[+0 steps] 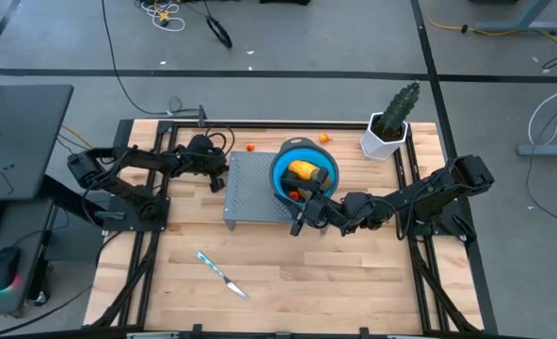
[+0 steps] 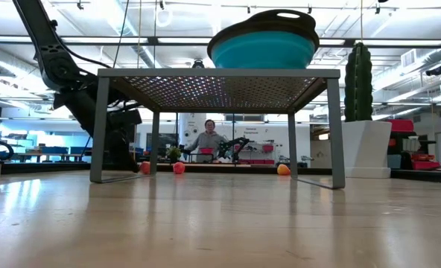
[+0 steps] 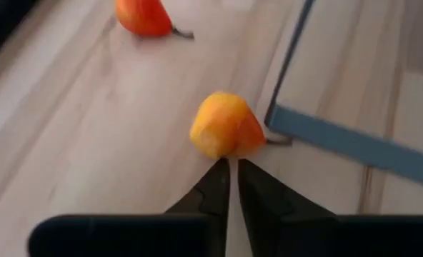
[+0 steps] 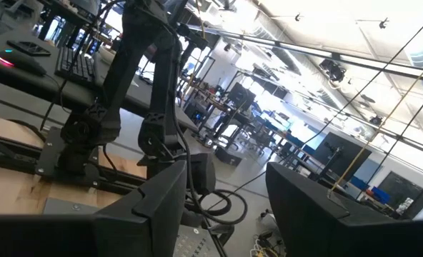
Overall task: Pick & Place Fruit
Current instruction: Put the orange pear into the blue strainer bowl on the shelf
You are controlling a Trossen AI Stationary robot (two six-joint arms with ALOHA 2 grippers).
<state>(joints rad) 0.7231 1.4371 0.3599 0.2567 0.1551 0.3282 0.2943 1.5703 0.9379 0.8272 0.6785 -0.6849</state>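
The pale wooden tabletop (image 1: 288, 273) carried a grey perforated metal stand (image 1: 250, 193), and on that stand's right part sat a round blue bowl (image 1: 283, 162) holding a yellow-orange oval toy fruit (image 1: 303, 170) and a small red piece (image 1: 295, 195). A green cactus in a white pot (image 1: 389, 127) stood at the far right corner. A slim knife with a light blue handle (image 1: 221, 273) lay near the front, well apart from the rest.

My left jaws (image 3: 231, 187) were at the stand's far left corner, nearly clenched, their tips just short of a small orange-yellow toy fruit (image 3: 224, 125) beside the stand's leg; they grasped nothing. Another small red-orange fruit (image 3: 144, 16) lay farther off.

My right jaws (image 4: 222, 200) hovered at the bowl's near rim, parted and empty.
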